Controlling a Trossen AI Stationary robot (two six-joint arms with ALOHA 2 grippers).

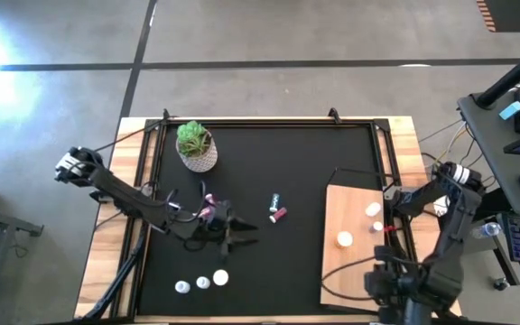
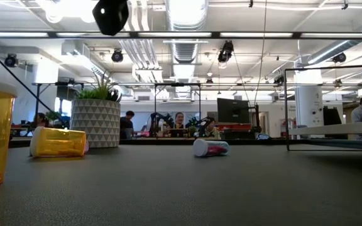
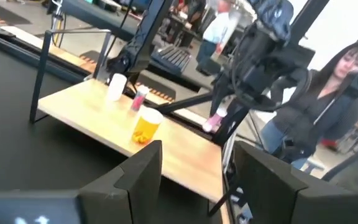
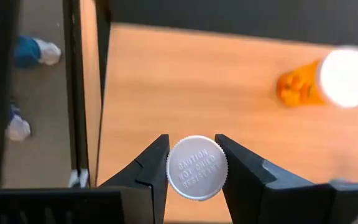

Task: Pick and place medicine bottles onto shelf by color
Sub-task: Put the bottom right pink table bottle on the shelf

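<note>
High view: shelf at mat's right carrying three upright bottles, three more white-capped ones standing near mat's front edge, two lying mid-mat beside left gripper; right gripper over shelf's front corner. Left wrist view: left gripper half-open, empty, facing shelf with an amber bottle. Right wrist view: right gripper pinched on white-capped bottle above shelf; likely light, rigid, smooth plastic, best gripped across ribbed cap.

Shelf: pale matt wood. Mat: black, matt. Bottle cap: white ribbed plastic w/ embossed text.
</note>
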